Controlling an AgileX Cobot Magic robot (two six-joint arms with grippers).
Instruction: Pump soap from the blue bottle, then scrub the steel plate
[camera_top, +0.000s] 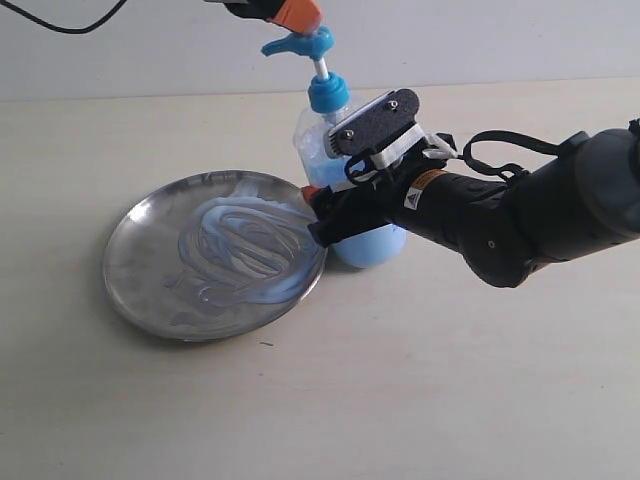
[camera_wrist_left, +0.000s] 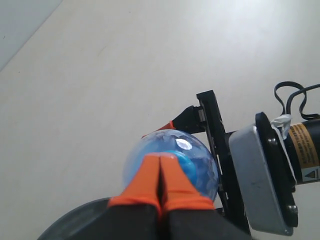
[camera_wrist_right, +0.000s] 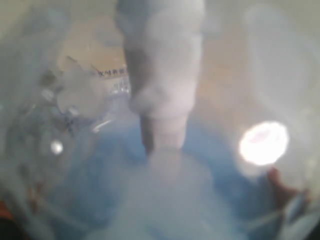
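Item, blue bottle (camera_top: 372, 250): clear plastic, pale blue liquid filling the lower part, upright on the pale table (camera_top: 420, 400), just beside the right-hand rim of the steel plate (camera_top: 140, 250) in the exterior view; whether the two touch cannot be told. Pump head (camera_top: 300, 42): bright blue, raised on a white stem, spout turned toward the plate's side. Steel plate: round, shallow, shiny, lying flat on the table left of the bottle; its middle carries looping pale blue smears of soap (camera_top: 245, 250). Right gripper (camera_top: 315, 210): reaches in from the right, jaws spread wide and clasped about the bottle's body, one on either side. Left gripper (camera_wrist_left: 160, 175): orange fingers (camera_wrist_left: 145, 180) pressed together with nothing between them, directly above the pump head; contact with it cannot be told
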